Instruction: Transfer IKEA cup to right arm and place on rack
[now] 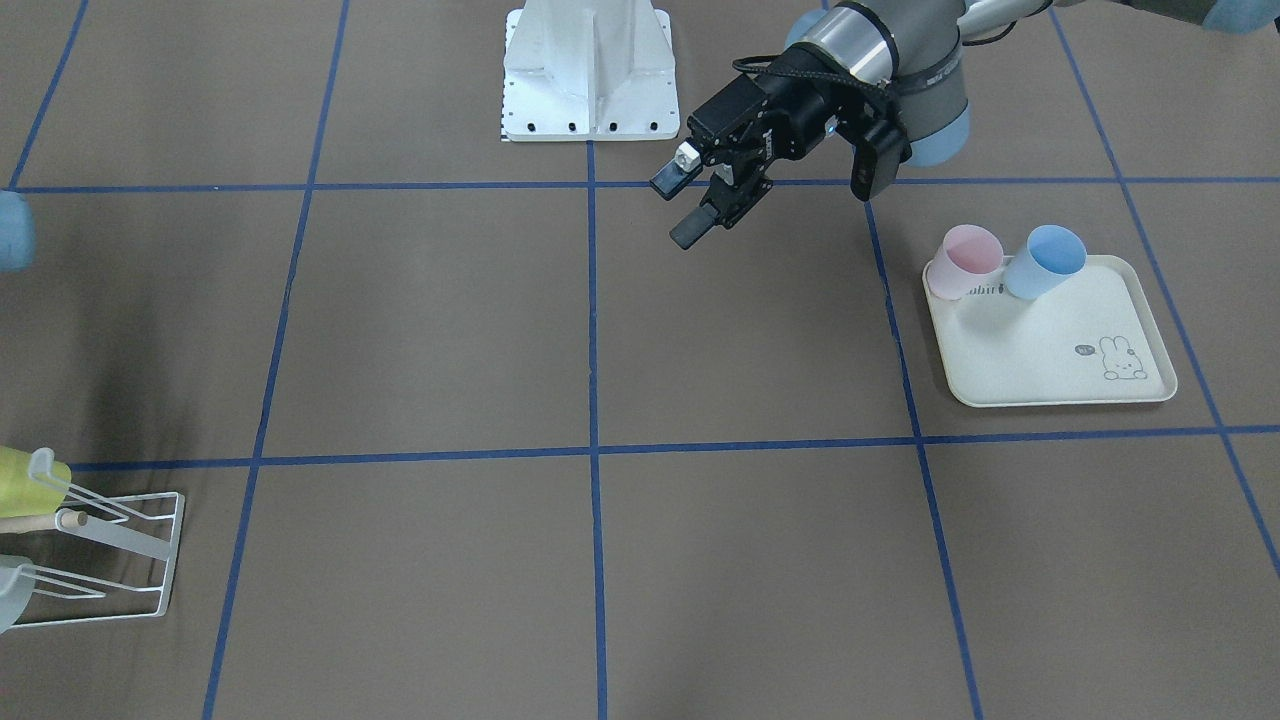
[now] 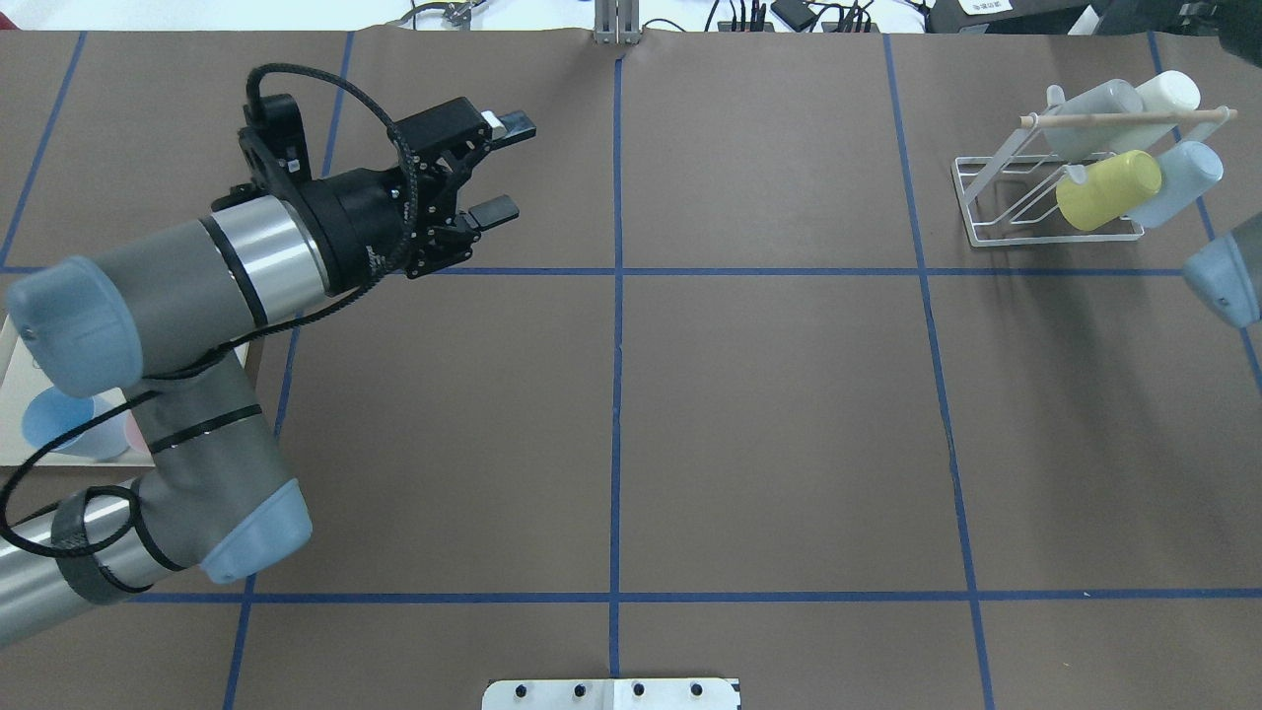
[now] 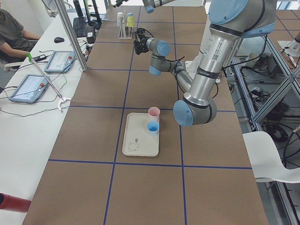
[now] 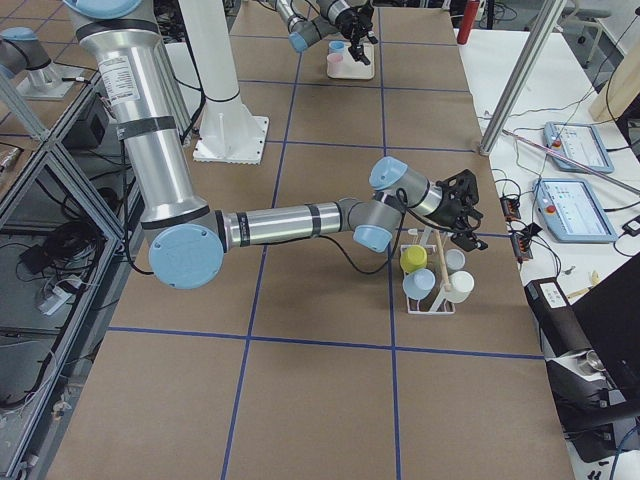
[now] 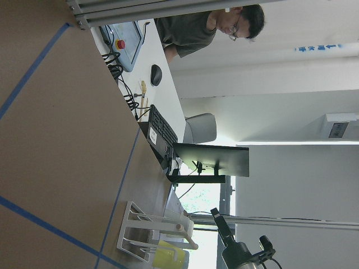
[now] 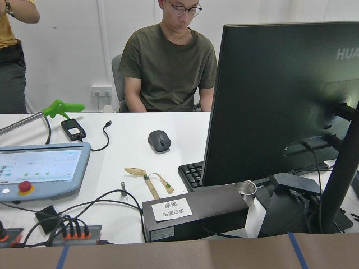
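**A:** Where do I stand on the cups?

**B:** I count four on the rack (image 1: 128,541) in the far right corner of the tabletop: a yellow cup (image 2: 1109,189), a pale blue cup (image 2: 1178,182), a white cup (image 2: 1168,92) and a greyish cup (image 2: 1094,104), all tipped on the prongs under the wooden dowel (image 2: 1124,118). Two more IKEA cups sit on the cream rabbit-print tray (image 1: 1050,350) by the tabletop's left end. They are a pink cup (image 1: 965,260) and a blue cup (image 1: 1045,262), side by side along the tray's edge nearest the robot. I'd call it well past halfway, with those two left to hand over and hang.

**A:** And my left gripper (image 2: 508,168)?

**B:** It hovers over bare tabletop towards the middle, well apart from the tray. The jaws are spread wide, with nothing between them and touching nothing.

**A:** The right one?

**B:** The right arm (image 4: 290,222) reaches out to the rack, and the right gripper (image 4: 462,205) hangs just above the cups there. I only get it from the side camera, so I cannot tell how its jaws stand, but it holds nothing.

**A:** Next?

**B:** My guess is the left goes to the tray for the pink or the blue.
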`<action>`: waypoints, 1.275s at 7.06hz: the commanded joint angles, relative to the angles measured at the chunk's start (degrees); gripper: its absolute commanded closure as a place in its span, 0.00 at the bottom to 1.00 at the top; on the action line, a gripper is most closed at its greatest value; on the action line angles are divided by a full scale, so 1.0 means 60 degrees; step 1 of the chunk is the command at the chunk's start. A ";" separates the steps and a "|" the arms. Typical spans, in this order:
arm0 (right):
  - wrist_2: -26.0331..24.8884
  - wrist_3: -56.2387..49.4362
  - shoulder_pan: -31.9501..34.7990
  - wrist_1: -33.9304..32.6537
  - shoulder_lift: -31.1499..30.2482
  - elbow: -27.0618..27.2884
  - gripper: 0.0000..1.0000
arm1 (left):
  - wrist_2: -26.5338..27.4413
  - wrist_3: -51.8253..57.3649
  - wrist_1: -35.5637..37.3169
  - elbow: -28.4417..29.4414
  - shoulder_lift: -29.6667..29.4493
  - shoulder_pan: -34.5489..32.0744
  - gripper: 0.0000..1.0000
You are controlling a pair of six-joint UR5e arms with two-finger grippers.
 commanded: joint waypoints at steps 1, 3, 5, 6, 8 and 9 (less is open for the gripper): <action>0.1478 -0.0001 0.0397 -0.1839 -0.0394 0.2000 0.00 | -0.1778 0.0883 0.0344 -0.0725 0.0920 -0.1249 0.00; 0.2851 0.0057 0.0398 -0.3589 -0.0556 0.3865 0.00 | -0.3375 0.2276 0.0344 -0.0860 0.1946 -0.2479 0.00; 0.4072 0.0755 0.0354 -0.3595 -0.0470 0.4194 0.00 | -0.5718 0.3871 0.0358 -0.0758 0.2986 -0.4206 0.00; 0.4976 0.1485 0.0296 -0.3493 -0.0324 0.4209 0.00 | -0.6555 0.4822 0.0373 -0.0670 0.3600 -0.4939 0.00; 0.5699 0.2834 0.0222 -0.3507 0.0173 0.4210 0.00 | -0.8429 0.7106 0.1186 -0.0217 0.4234 -0.6375 0.00; 0.5862 0.3290 0.0222 -0.3492 0.0175 0.4253 0.00 | -0.8526 0.8088 0.1788 -0.0346 0.4657 -0.6527 0.00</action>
